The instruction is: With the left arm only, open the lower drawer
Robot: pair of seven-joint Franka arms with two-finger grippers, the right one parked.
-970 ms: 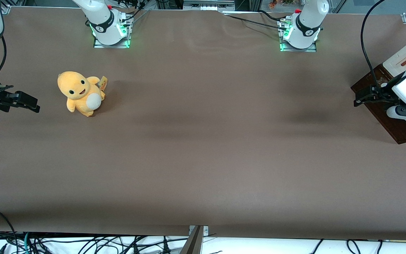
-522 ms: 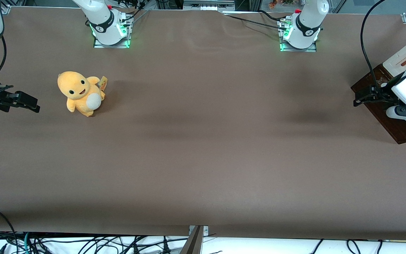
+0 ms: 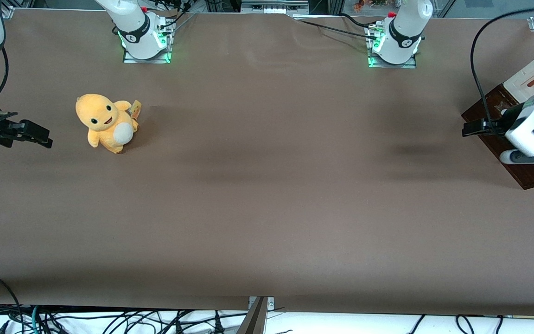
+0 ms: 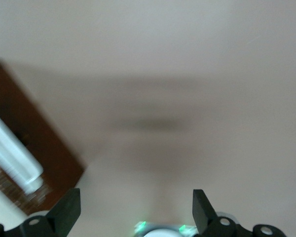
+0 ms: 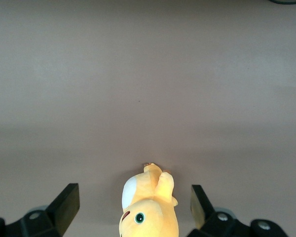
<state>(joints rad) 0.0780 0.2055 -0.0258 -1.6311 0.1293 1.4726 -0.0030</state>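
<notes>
Right now my gripper (image 3: 473, 128) hangs at the working arm's end of the table, just off the edge of the dark wooden drawer unit. Through the wrist camera both fingers (image 4: 65, 210) stand wide apart with nothing but bare table covering between them, so it is open and empty.

Moving outward, the left arm (image 3: 533, 127) leans over the lower drawer (image 3: 494, 104), a shallow dark brown piece lying low on the table. Its white bar handle (image 4: 15, 155) shows in the wrist view, off to one side of the fingers and apart from them. Nothing is gripped yet. I cannot tell from these views how far the drawer is out, if at all.

My judgement: the step in hand is lining up on that handle. To do it well I would turn the wrist until the bar sits between the fingers, crossing them squarely, come in low, close firmly, then pull straight along the drawer's travel so it does not bind. The plush toy (image 3: 106, 122) sits well apart, toward the parked arm's end.
</notes>
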